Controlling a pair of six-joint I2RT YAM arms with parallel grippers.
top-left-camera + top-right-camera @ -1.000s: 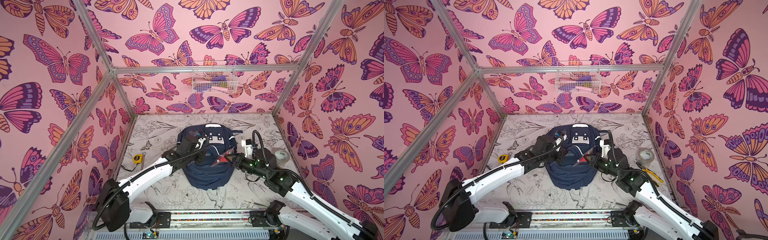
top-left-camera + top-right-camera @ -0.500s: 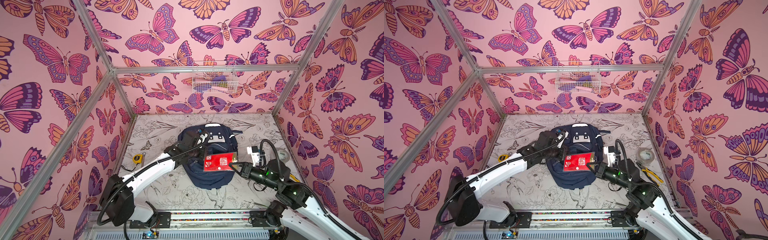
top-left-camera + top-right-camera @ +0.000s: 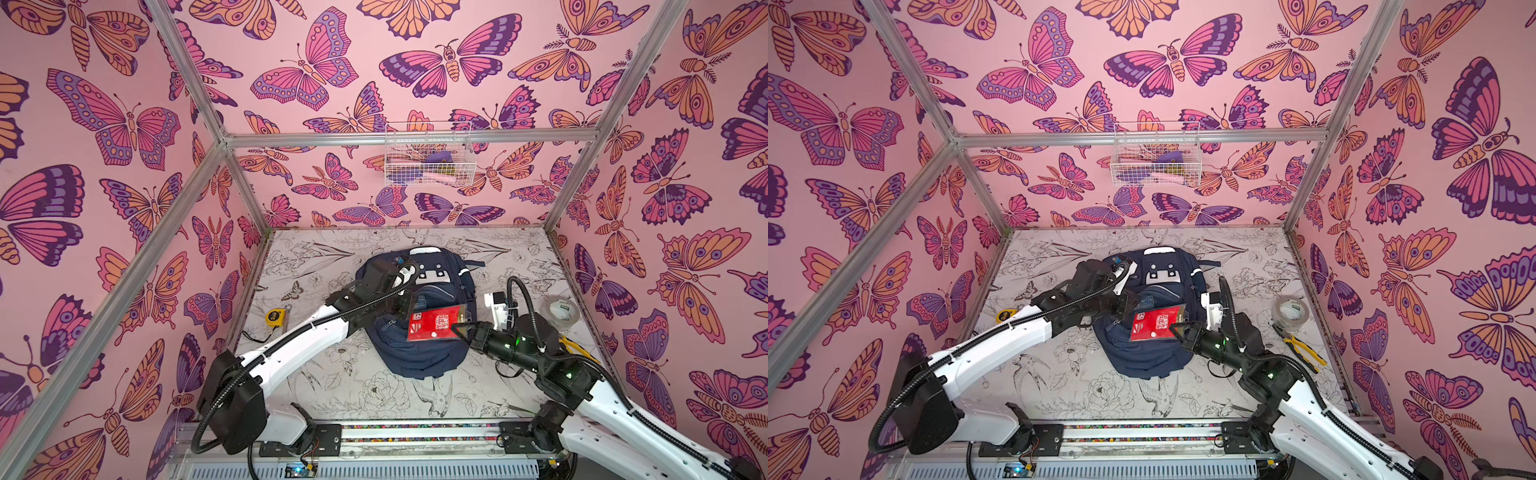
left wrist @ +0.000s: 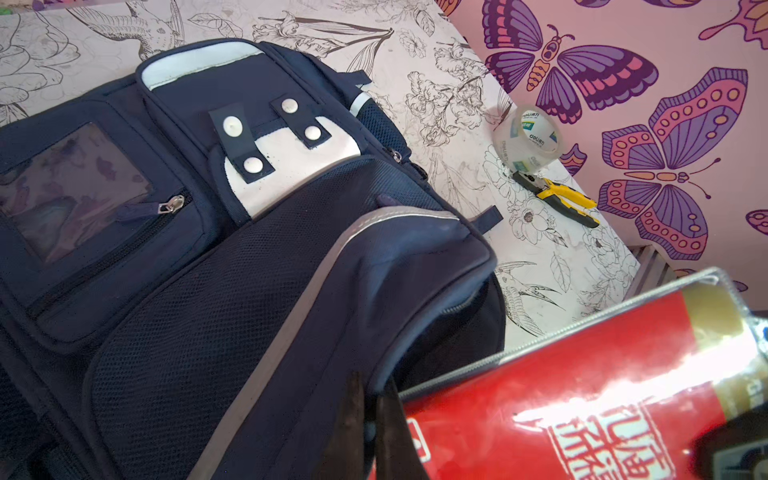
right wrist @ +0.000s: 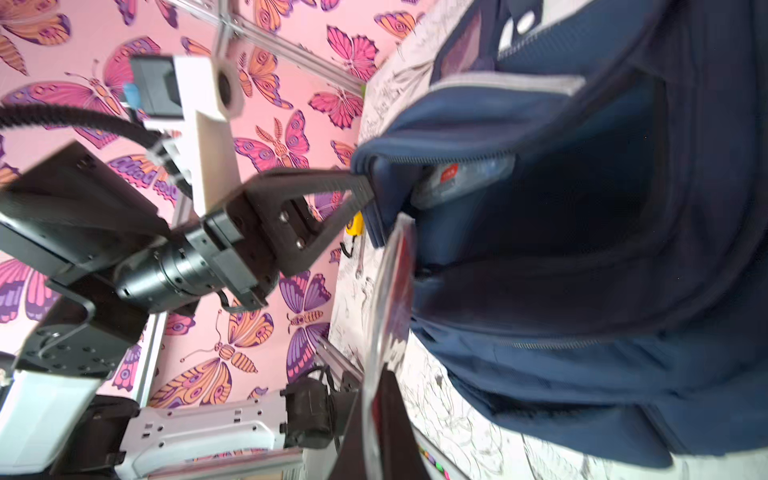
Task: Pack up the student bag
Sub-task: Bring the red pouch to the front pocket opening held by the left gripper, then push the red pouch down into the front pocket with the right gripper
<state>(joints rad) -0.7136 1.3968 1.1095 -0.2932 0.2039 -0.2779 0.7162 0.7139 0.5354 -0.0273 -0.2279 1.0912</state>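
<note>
The student bag (image 3: 419,361) lies flat in the middle of the surface (image 3: 332,395), its white-patched end toward the back wall and one compartment gaping open. The left hand (image 3: 402,305) is closed on the navy rim of that opening. The right wrist view shows this best: its fingers (image 5: 316,179) are pinched on the fabric edge, holding it up.

The right hand (image 3: 459,328) is clamped on one edge of a red packet (image 3: 432,326) in a clear sleeve, held over the bag. From above the packet is flat and readable, but in the right wrist view it is a thin edge-on sliver. That view also looks into the dark opening, where an item (image 5: 449,176) with a red mark sits, possibly another packet, though it is too blurred to say.

The left wrist view shows the tape roll (image 4: 528,137) and pliers (image 4: 557,199) clearly, just beside each other. A yellow tape measure (image 3: 276,316) lies well left of the bag. A wire basket (image 3: 428,160) hangs on the back wall.
</note>
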